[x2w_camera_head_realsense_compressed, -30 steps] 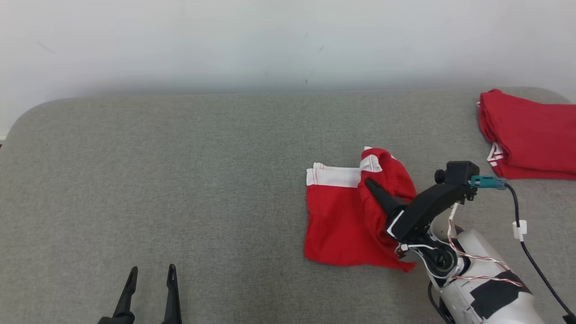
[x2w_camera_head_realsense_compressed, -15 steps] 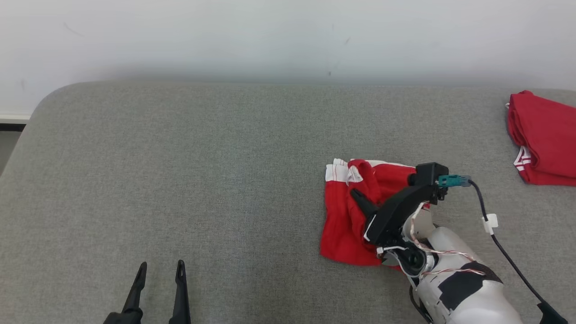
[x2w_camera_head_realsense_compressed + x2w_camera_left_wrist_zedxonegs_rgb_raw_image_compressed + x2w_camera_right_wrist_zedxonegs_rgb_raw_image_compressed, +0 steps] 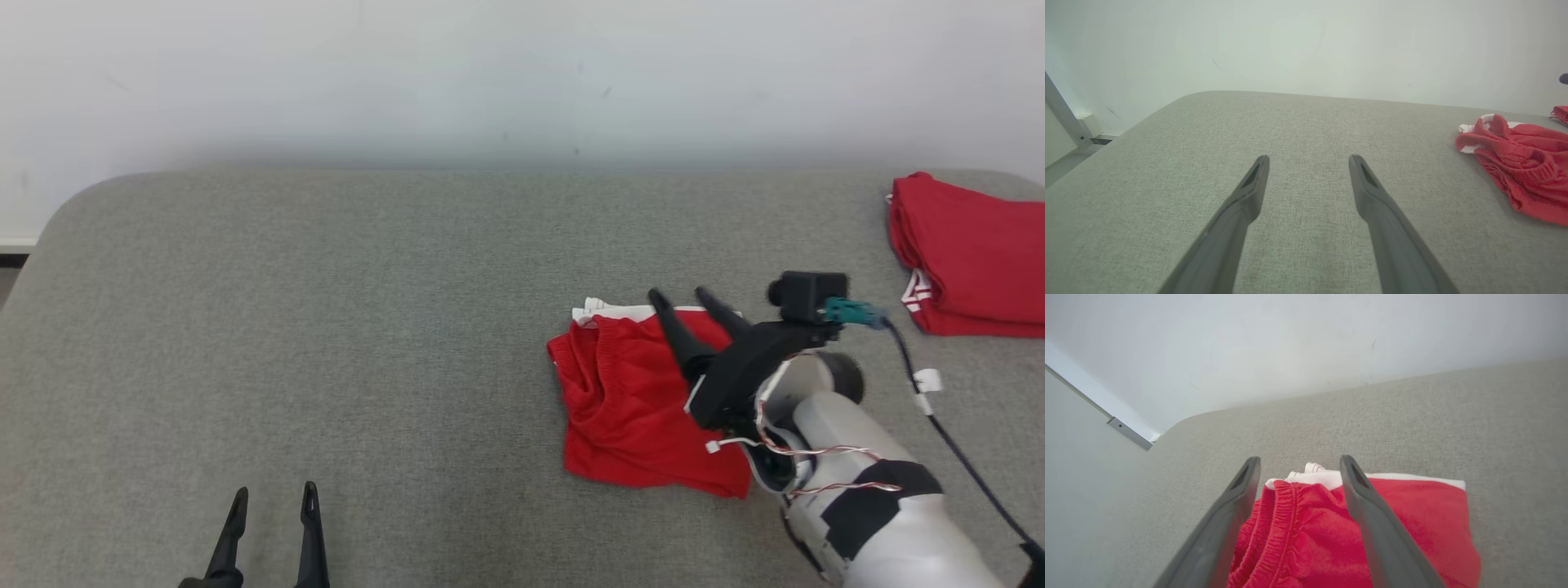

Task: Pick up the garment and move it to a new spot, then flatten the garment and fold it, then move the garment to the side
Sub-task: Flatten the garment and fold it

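Grey woven fabric surface [image 3: 326, 327] lies under everything. At its near left my left gripper [image 3: 275, 490] hangs with both dark fingers spread, nothing between them. Right of centre the red folded garment with a white hem band [image 3: 629, 408] rests on the surface — rumpled along its left edge. My right gripper [image 3: 678, 292] is above its far side, fingers apart, pinching nothing. Far right — a stack of folded red cloth [image 3: 971, 253].

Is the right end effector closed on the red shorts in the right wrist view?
No, the right end effector stands open, its jaws apart over the red shorts, pinching no cloth.
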Controlling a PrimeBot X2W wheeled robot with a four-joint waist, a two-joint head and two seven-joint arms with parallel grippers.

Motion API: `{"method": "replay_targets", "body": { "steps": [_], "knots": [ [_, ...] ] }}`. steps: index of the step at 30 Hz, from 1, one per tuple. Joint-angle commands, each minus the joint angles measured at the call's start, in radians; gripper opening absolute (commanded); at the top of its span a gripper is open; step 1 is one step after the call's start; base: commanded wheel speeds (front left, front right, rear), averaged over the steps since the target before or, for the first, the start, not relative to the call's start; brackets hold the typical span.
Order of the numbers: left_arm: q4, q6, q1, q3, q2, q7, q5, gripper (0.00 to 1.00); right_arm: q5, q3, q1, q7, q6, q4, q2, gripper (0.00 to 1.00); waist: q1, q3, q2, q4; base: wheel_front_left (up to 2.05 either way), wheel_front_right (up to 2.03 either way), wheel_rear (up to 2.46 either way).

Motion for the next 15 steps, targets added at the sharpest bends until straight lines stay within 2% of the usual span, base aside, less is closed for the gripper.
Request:
{"method": "replay_targets", "body": {
  "steps": [1, 7, 11, 15],
  "knots": [
    [-0.004, -0.005, 0.008, 0.001, -0.002, -0.003, 0.013, 1.0, -0.007, 0.0, 0.01, -0.021, 0.002, -0.01, -0.013, 1.0, 0.0, -0.007, 0.0, -0.014, 0.0, 0.0, 0.0],
    [-0.013, -0.003, 0.02, 0.026, -0.001, -0.003, 0.021, 1.0, -0.044, -0.012, 0.057, -0.177, 0.002, -0.102, -0.078, 1.0, 0.0, -0.015, 0.0, -0.058, 0.0, 0.0, 0.0],
    [-0.016, -0.003, 0.022, 0.034, -0.002, -0.003, 0.025, 1.0, -0.088, -0.026, 0.119, -0.24, 0.002, -0.162, -0.115, 1.0, 0.0, -0.021, 0.0, -0.085, 0.0, 0.0, 0.0],
    [-0.016, 0.0, 0.02, 0.044, -0.002, -0.003, 0.029, 1.0, -0.169, -0.111, 0.199, -0.26, 0.002, -0.224, -0.128, 1.0, 0.0, -0.025, 0.0, -0.106, 0.0, 0.0, 0.0]
  ]
}}
